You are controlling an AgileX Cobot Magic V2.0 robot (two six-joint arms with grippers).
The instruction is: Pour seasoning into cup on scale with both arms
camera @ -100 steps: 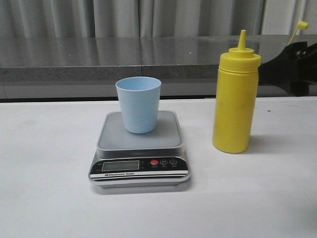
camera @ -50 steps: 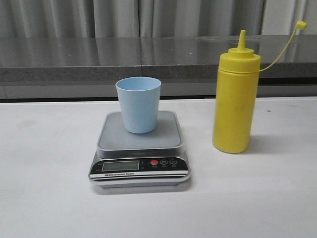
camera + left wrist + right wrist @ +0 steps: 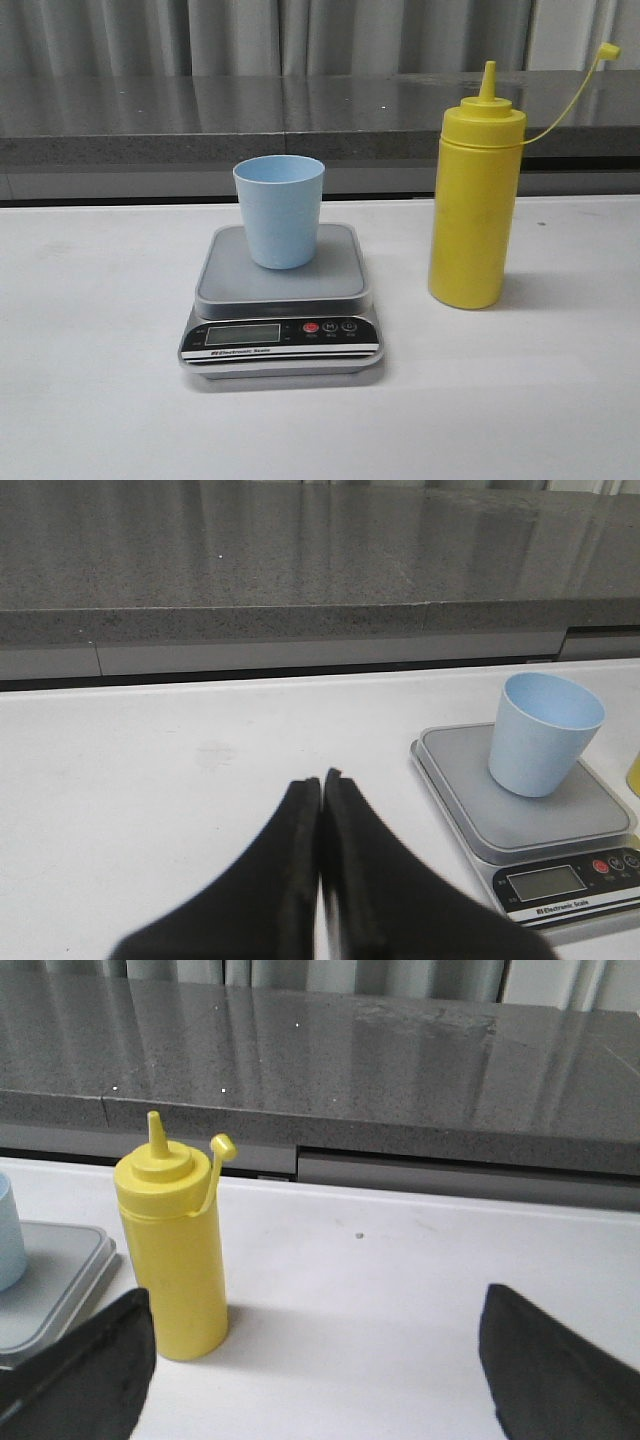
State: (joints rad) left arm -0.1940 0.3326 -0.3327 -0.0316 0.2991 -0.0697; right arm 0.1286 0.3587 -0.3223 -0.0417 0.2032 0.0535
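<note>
The pale blue cup (image 3: 280,210) stands upright on the silver-grey scale (image 3: 282,300) at the table's middle. The yellow seasoning bottle (image 3: 476,205) stands upright on the table to the scale's right, its cap strand arching off to the right. No arm shows in the front view. In the left wrist view my left gripper (image 3: 322,780) is shut and empty over bare table, left of the scale (image 3: 525,810) and cup (image 3: 545,732). In the right wrist view my right gripper (image 3: 315,1325) is wide open and empty, with the bottle (image 3: 172,1250) standing just beyond its one fingertip (image 3: 95,1360).
A dark grey stone ledge (image 3: 250,115) runs along the back of the white table (image 3: 90,400), with grey curtains behind it. The scale's edge (image 3: 50,1290) shows in the right wrist view next to the bottle.
Earlier a black arm showed at the right edge behind the bottle. It has left the front view. Cup, scale and bottle have not moved.
</note>
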